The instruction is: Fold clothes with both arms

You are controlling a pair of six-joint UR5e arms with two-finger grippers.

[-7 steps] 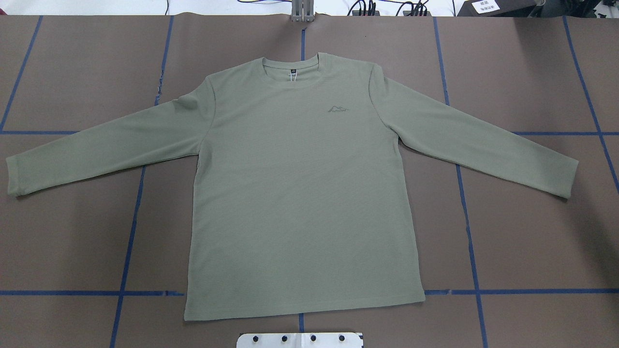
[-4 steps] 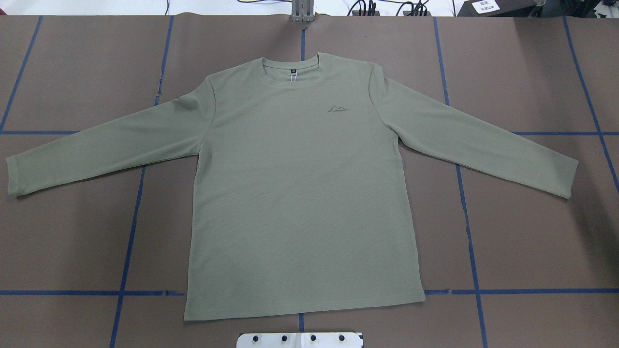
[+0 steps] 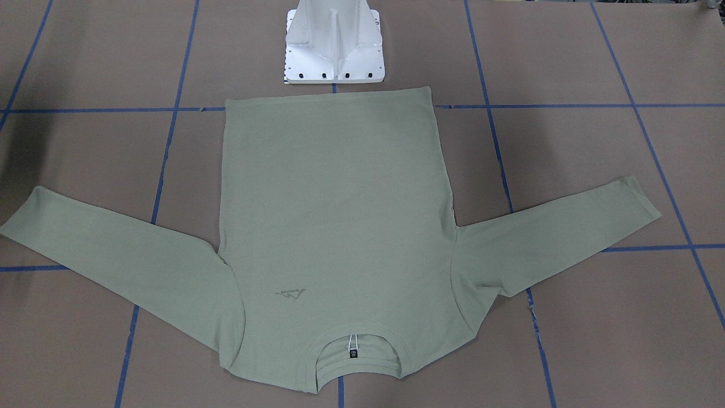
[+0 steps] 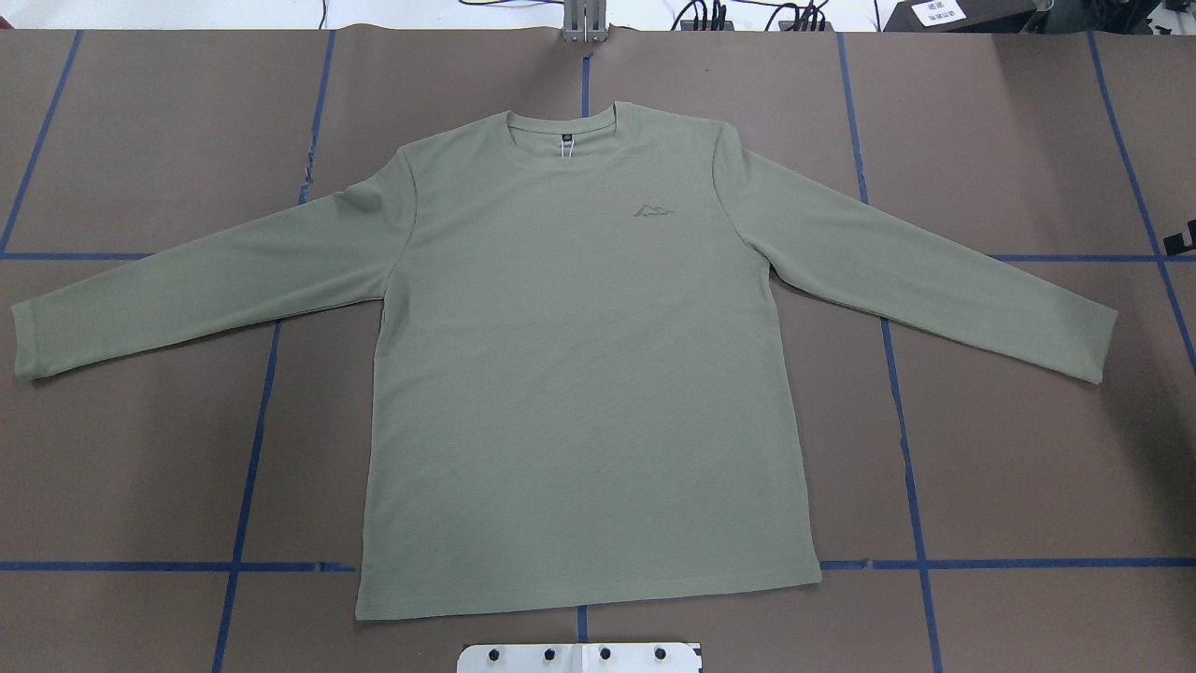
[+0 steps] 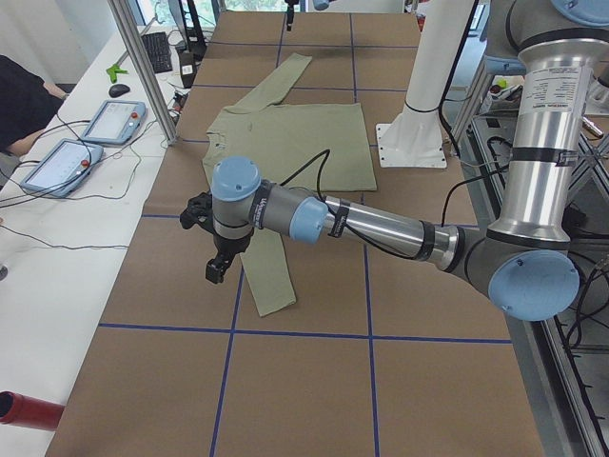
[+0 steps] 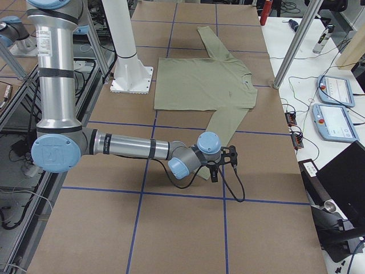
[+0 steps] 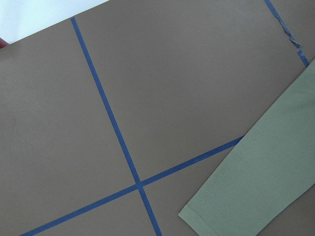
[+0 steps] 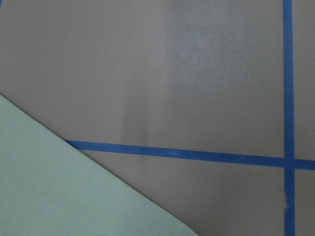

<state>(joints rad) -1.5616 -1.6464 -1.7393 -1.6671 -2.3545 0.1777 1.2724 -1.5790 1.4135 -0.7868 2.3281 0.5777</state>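
Note:
The clothes are one sage-green long-sleeved shirt [image 4: 579, 374], lying flat and face up with both sleeves spread and its neckline away from the robot base [image 3: 334, 198]. In the left side view my left gripper [image 5: 217, 267] hangs just beside the near sleeve's cuff [image 5: 271, 295]; it is open. My right gripper [image 6: 223, 168] hovers at the other sleeve's cuff end, and only a black sliver of it [image 4: 1188, 236] shows in the overhead view, so its state is unclear. The wrist views show the sleeves [image 7: 261, 187] [image 8: 59, 187] on brown paper.
The white base pedestal [image 4: 579, 657] stands just behind the shirt's hem. Blue tape lines [image 4: 248, 467] cross the brown table cover. Teach pendants [image 5: 114, 122] [image 6: 333, 90] and cables lie on benches beyond the far table edge, where a person's sleeve [image 5: 19, 95] shows.
A black sliver of my right gripper has come into the overhead view at the right edge. The shirt has not moved.

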